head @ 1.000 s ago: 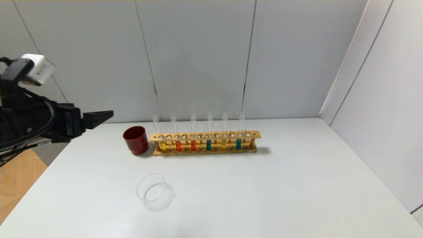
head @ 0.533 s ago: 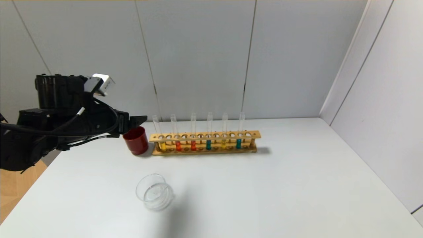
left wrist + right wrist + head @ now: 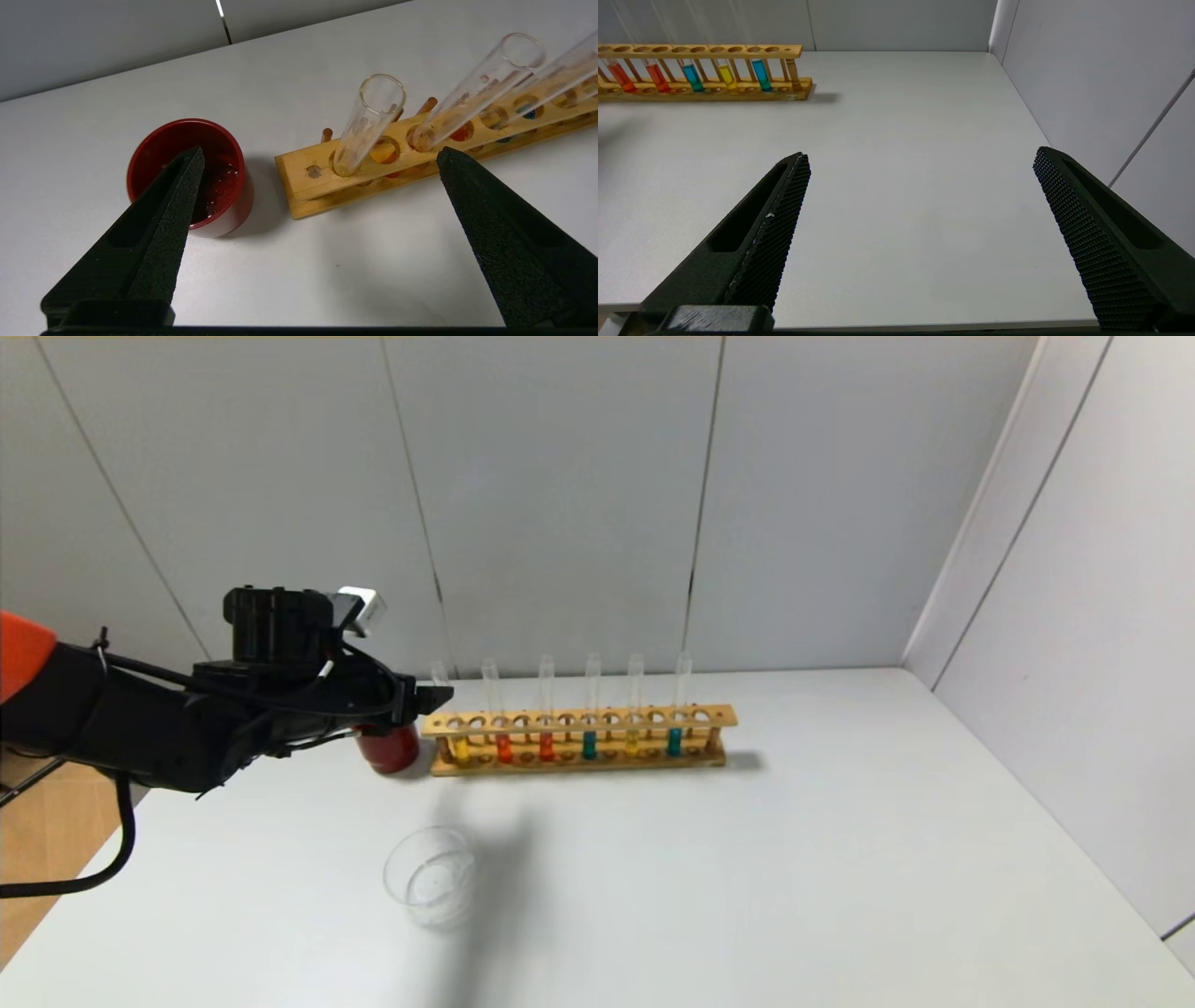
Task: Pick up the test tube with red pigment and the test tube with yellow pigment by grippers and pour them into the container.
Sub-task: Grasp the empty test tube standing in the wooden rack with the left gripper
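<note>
The test tube with red pigment (image 3: pixel 504 744) stands upright in the wooden rack (image 3: pixel 719 717), second from the rack's left end, with a second red-orange tube (image 3: pixel 546 743) next to it on its right. The test tube with yellow pigment (image 3: pixel 459 745) stands in the leftmost place, nearest the dark red cup (image 3: pixel 390 752); a paler yellow tube (image 3: pixel 632 739) stands further right between two teal tubes (image 3: pixel 589 742). All six tubes are seated in the rack, none lifted.

The container (image 3: pixel 431 875), a low clear glass dish, sits on the white table (image 3: pixel 840 859) nearer the robot than the rack and well apart from it, below the cup's side of the rack. It looks empty.

The left gripper (image 3: pixel 439 695) hangs above the table at the rack's left end, over the red cup, its tip close to the top of the leftmost tube. In the left wrist view its jaws stand wide apart, holding nothing, with the cup's rim (image 3: pixel 184 126) behind one finger and the rack's end with the first tube mouth between the fingers.

The right gripper (image 3: pixel 920 161) is out of the head view; its own camera shows it well above the table's near edge, jaws spread wide and empty, the rack far off.

No writing or label can be read on any item.
</note>
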`<action>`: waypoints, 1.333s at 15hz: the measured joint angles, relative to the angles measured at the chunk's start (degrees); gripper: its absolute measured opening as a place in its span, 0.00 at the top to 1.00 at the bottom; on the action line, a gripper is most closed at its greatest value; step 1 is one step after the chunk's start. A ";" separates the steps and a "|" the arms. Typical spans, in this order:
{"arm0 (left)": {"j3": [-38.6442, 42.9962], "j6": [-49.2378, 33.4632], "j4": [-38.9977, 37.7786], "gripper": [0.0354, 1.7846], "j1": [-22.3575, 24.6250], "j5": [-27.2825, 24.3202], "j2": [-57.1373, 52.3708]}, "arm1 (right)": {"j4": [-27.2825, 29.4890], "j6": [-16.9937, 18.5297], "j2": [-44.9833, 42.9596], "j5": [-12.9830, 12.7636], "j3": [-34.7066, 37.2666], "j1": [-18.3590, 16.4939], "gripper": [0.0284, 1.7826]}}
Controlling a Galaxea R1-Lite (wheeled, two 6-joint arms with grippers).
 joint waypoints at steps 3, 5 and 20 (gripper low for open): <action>-2.32 -2.44 -0.16 0.02 -0.63 -0.07 3.18 | 0.00 0.00 0.00 0.00 0.00 0.00 0.02; -3.74 -2.50 -0.16 0.02 -1.02 0.04 4.78 | 0.02 0.02 0.00 0.00 0.00 0.00 0.02; -9.12 -3.24 -0.18 0.47 -2.85 0.39 10.68 | 0.02 0.00 0.00 0.00 0.00 0.00 0.02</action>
